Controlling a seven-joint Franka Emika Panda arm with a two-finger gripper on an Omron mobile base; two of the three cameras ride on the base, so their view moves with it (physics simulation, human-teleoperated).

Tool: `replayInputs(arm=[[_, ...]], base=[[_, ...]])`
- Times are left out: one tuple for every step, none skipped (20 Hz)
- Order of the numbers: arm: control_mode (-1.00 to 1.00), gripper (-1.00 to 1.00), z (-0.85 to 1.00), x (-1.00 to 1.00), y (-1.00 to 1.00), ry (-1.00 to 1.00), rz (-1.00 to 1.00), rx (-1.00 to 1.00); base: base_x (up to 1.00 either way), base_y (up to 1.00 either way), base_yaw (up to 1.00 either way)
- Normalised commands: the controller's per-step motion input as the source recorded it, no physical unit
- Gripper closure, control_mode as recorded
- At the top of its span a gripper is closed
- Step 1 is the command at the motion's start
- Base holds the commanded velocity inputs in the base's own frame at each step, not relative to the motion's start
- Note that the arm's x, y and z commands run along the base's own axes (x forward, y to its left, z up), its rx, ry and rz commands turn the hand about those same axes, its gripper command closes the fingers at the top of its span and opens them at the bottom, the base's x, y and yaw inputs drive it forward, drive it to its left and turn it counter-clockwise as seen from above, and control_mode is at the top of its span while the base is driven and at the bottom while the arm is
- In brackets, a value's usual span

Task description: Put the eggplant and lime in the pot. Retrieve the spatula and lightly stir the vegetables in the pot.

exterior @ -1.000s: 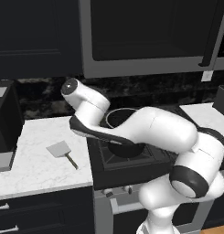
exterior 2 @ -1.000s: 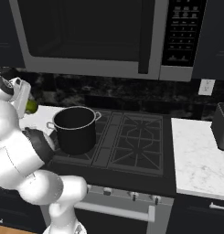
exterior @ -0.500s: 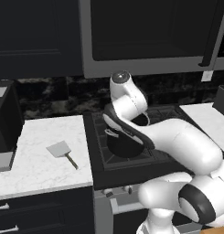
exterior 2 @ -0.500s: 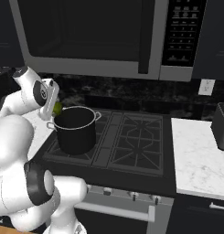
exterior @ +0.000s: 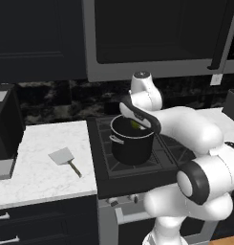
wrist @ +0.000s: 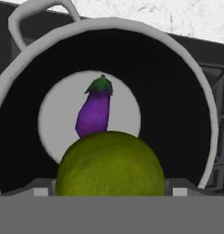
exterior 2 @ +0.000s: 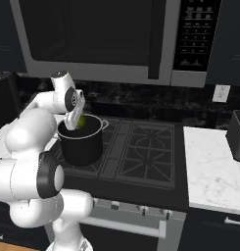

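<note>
Inside one pot [wrist: 195,91]: one eggplant [wrist: 94,113]; one lime [wrist: 111,163] above.

Dim, even rendered light; soft, slightly blurred

Glossy purple eggplant [wrist: 93,113], dimpled matt lime [wrist: 111,163], black metal-rimmed pot [wrist: 186,114].

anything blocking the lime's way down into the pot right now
Nothing visible does. The lime sits in the gripper directly over the open mouth of the pot. Below it the pot's pale floor holds just the eggplant, lying near the middle, so the lime may land on or beside it.
</note>
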Motion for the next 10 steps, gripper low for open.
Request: replayInputs(arm=[[-1.0,1.0,-0.22,0.25,0.0,0.15,0.0,0.1],[-1.0,1.0,-0.2,0.23,0.0,0.13,0.0,0.1],[-1.0,1.0,-0.19,0.23,0.0,0.11,0.0,0.09],[-1.0,1.0,-0.24,0.2,0.0,0.11,0.0,0.08],[-1.0,1.0,-0.26,0.12,0.0,0.1,0.0,0.07],[-1.0,1.0,-0.31,0.06,0.0,0.08,0.0,0.05],[-1.0,1.0,-0.36,0.02,0.0,0.07,0.0,0.03],[-1.0,1.0,-0.4,0.0,0.0,0.05,0.0,0.02],[-1.0,1.0,-0.44,0.0,0.0,0.05,0.0,0.01],[-1.0,1.0,-0.44,0.0,0.0,0.01,0.0,0.0]], base=[[0.0,0.0,0.0],[0.0,0.0,0.0],[0.0,0.0,0.0],[0.0,0.0,0.0],[0.0,0.0,0.0],[0.0,0.0,0.0],[0.0,0.0,0.0],[0.0,0.0,0.0],[0.0,0.0,0.0],[0.0,0.0,0.0]])
